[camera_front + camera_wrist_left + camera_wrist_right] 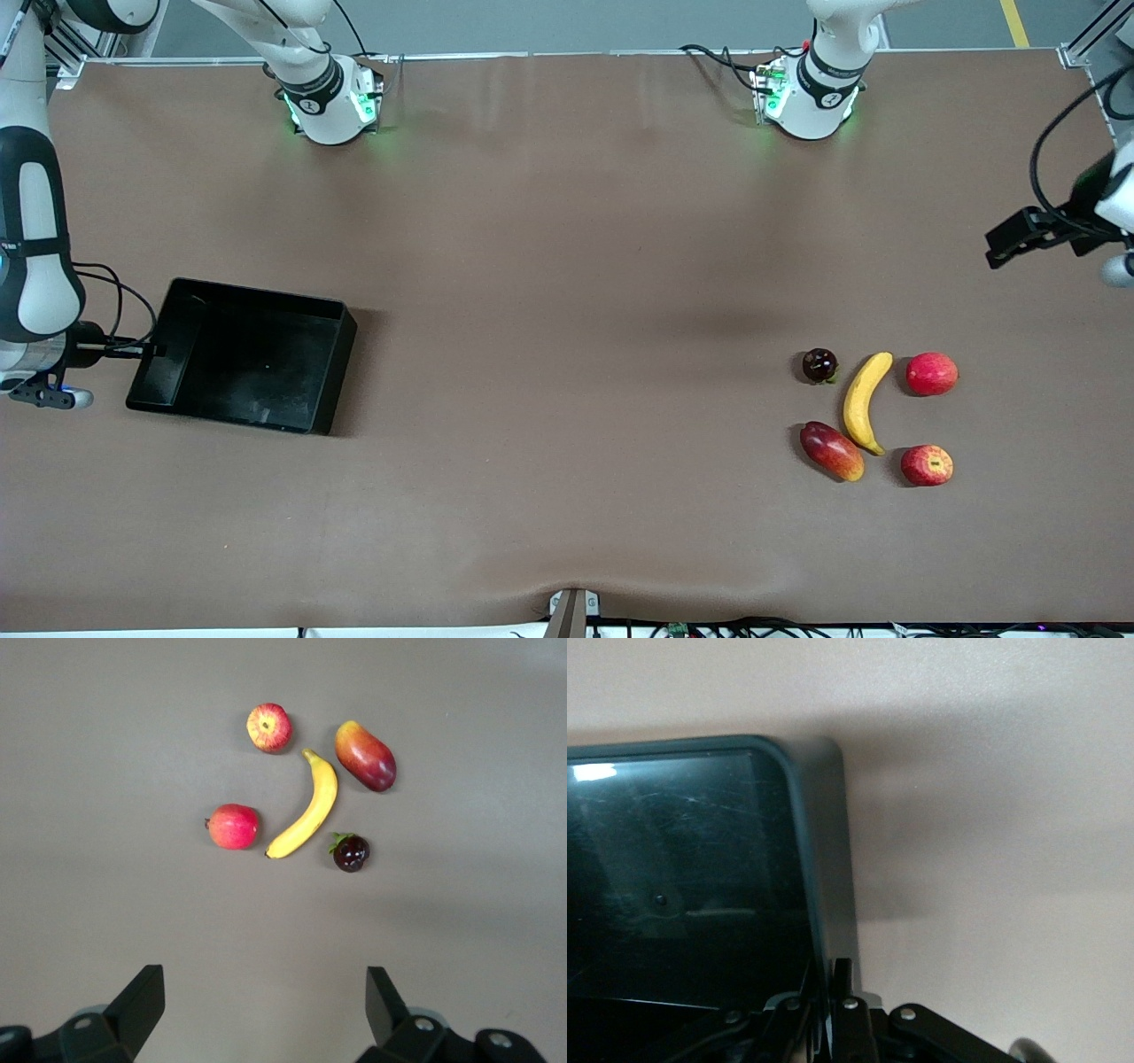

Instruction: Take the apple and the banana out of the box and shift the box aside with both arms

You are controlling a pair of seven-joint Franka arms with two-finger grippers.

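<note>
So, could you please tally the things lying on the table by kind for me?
Banana: 1
Flecked red apple: 1
Plain pinkish-red round fruit: 1
Mango: 1
Small dark round fruit: 1
Black bin: 1
Total: 6

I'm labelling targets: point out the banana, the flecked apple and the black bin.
banana (865, 400), front view, middle of its curve.
flecked apple (927, 465), front view, by its stem dimple.
black bin (257, 303), front view, rim toward the robots' bases.
</note>
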